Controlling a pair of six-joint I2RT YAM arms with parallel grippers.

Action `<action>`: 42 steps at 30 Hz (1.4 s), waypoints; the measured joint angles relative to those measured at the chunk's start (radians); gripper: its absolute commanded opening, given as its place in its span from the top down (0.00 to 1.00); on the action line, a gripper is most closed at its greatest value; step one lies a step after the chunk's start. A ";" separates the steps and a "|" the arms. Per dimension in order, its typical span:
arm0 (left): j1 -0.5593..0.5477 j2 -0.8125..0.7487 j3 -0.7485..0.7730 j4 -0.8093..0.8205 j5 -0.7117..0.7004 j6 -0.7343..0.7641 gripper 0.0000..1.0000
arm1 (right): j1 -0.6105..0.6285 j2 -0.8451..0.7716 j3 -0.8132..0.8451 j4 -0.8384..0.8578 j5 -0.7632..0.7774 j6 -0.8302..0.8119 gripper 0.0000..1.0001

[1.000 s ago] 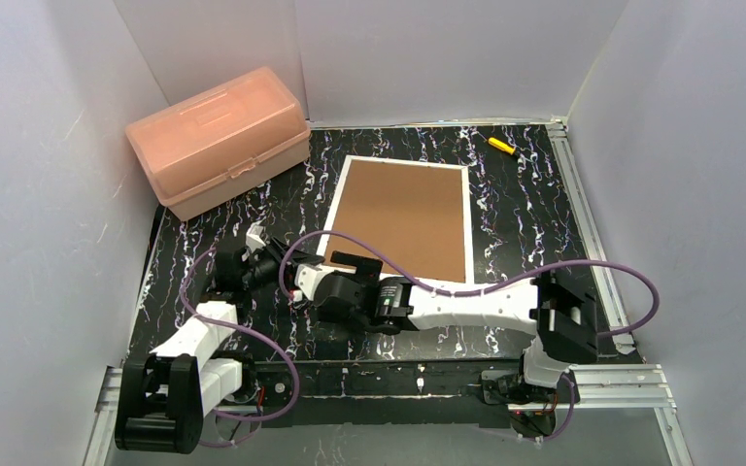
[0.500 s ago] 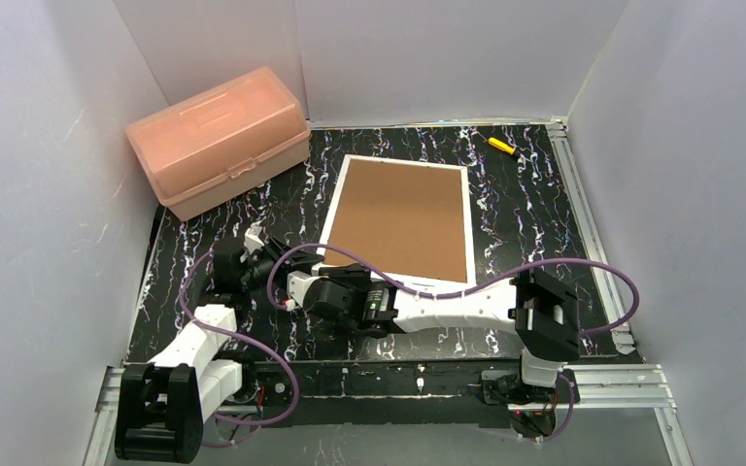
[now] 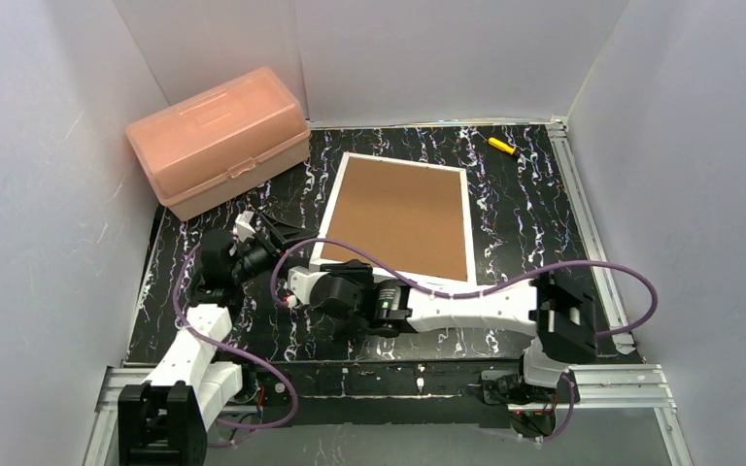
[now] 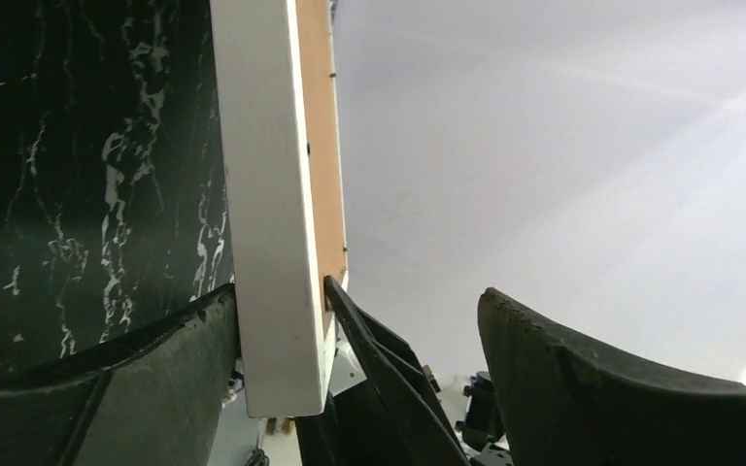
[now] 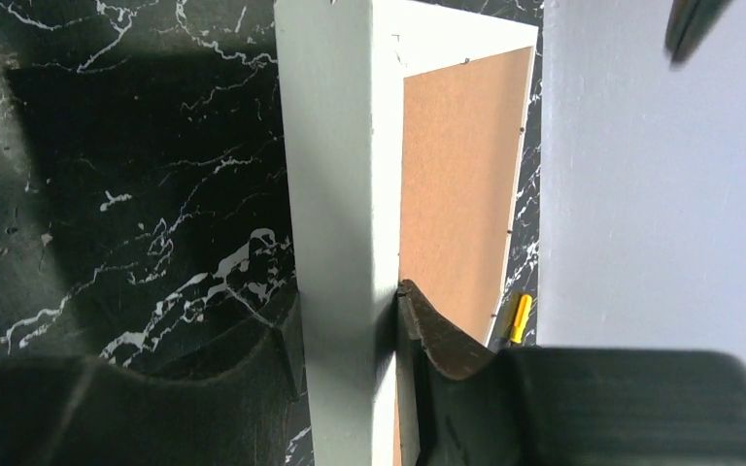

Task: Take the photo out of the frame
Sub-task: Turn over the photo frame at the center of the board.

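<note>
The frame [image 3: 398,214] is white-edged and brown-backed, the table [image 3: 529,218] black veined white, the box [image 3: 219,136] pink.

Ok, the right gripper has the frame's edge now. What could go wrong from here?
The right gripper pinches only the narrow white rim of the frame near one corner; lifted, the large frame may pivot or slip.
The left gripper stands open at that same corner, close beside the right one; they could collide.
The backing board still covers the photo; prying blind may crease it.

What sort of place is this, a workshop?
Probably a robot test booth: plain white walls enclose a black table, two robot arms are bolted at its near edge, and a picture frame and pink box serve as props.
</note>
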 measured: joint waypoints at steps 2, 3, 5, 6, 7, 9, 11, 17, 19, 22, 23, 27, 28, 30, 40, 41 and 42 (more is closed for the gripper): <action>0.010 -0.005 0.017 -0.002 0.014 -0.001 0.07 | 0.001 -0.047 -0.036 0.014 -0.010 0.000 0.99; 0.014 -0.005 0.030 -0.006 0.020 0.000 0.06 | 0.001 -0.074 -0.056 0.019 -0.018 0.001 0.99; 0.029 -0.001 0.050 -0.010 0.029 0.003 0.04 | 0.003 -0.129 -0.097 0.025 -0.033 0.003 0.99; 0.039 0.005 0.062 -0.013 0.033 0.005 0.03 | 0.003 -0.154 -0.117 0.031 -0.040 0.004 0.99; 0.047 0.014 0.075 -0.014 0.036 0.008 0.02 | 0.005 -0.185 -0.143 0.035 -0.050 0.004 0.99; 0.058 0.039 0.101 -0.017 0.037 0.014 0.02 | 0.005 -0.249 -0.193 0.042 -0.069 0.004 0.99; 0.062 0.064 0.121 -0.016 0.037 0.023 0.02 | 0.006 -0.310 -0.237 0.045 -0.089 0.004 0.99; 0.060 0.142 0.135 -0.024 0.029 0.040 0.02 | 0.006 -0.431 -0.306 0.059 -0.124 0.005 0.99; 0.047 0.156 0.139 -0.030 0.013 0.043 0.02 | 0.006 -0.447 -0.311 0.061 -0.132 0.005 0.99; -0.003 0.169 0.156 -0.033 -0.011 0.046 0.02 | 0.005 -0.450 -0.313 0.069 -0.140 0.006 0.99; -0.016 0.173 0.163 -0.033 -0.016 0.046 0.02 | 0.005 -0.450 -0.315 0.070 -0.144 0.006 0.99; -0.077 0.217 0.204 -0.031 -0.046 0.057 0.02 | 0.005 -0.450 -0.323 0.071 -0.168 0.007 0.99; -0.091 0.233 0.214 -0.031 -0.054 0.060 0.03 | 0.005 -0.450 -0.325 0.071 -0.173 0.008 0.99; -0.118 0.271 0.232 -0.028 -0.072 0.067 0.04 | 0.005 -0.450 -0.325 0.071 -0.184 0.010 0.99; -0.188 0.376 0.246 -0.018 -0.142 0.080 0.19 | 0.005 -0.465 -0.334 0.076 -0.218 0.029 0.99; -0.195 0.389 0.246 -0.012 -0.147 0.079 0.25 | 0.005 -0.466 -0.340 0.078 -0.222 0.030 0.99; -0.202 0.402 0.246 -0.005 -0.151 0.075 0.33 | 0.005 -0.467 -0.342 0.077 -0.225 0.030 0.99</action>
